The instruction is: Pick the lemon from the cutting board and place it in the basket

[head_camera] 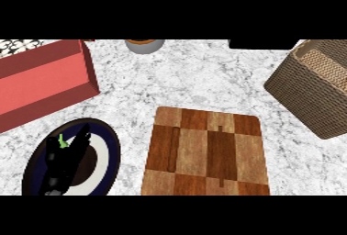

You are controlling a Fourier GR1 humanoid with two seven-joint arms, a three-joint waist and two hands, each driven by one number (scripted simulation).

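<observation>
Bench (203, 78) with cutting board (207, 151) at the near edge and basket (305, 92) at the right edge.
At the left edge a red box (41, 78) is set. Nearer, a dark plate (108, 147) is overlapped by the left robot hand (64, 163), its fingers held straight and holding nothing. A grey pot (143, 46) is seen at the far edge. The cutting board is placed near the basket, not touching it. Where the lemon lies cannot be told.

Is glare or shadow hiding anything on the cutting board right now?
Head view: the cutting board is evenly lit, without glare, and nothing shows on it; a faint grey shadow marks the counter beyond it; the black left hand blends into the dark plate.
</observation>
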